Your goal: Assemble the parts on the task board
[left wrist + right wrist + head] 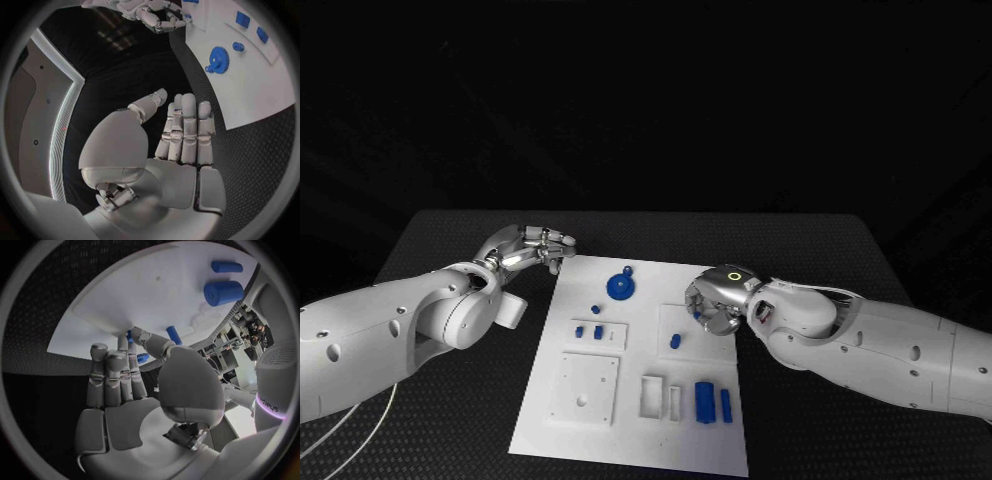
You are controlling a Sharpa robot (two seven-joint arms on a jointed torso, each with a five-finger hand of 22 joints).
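At the task board's (632, 440) eleven o'clock corner the left robot hand (528, 248) idles open, likely clearing room; whether the right robot hand (711, 305) at three o'clock grips anything, I cannot tell.

Robot lab: black table (473, 240), white task board (646, 440), dark backdrop.

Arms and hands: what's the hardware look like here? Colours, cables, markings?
Both arms are smooth white shells with small dark holes. The left hand and right hand are silver metal with segmented fingers. A green ring light glows on the right wrist. A thin white cable loops under the left arm.
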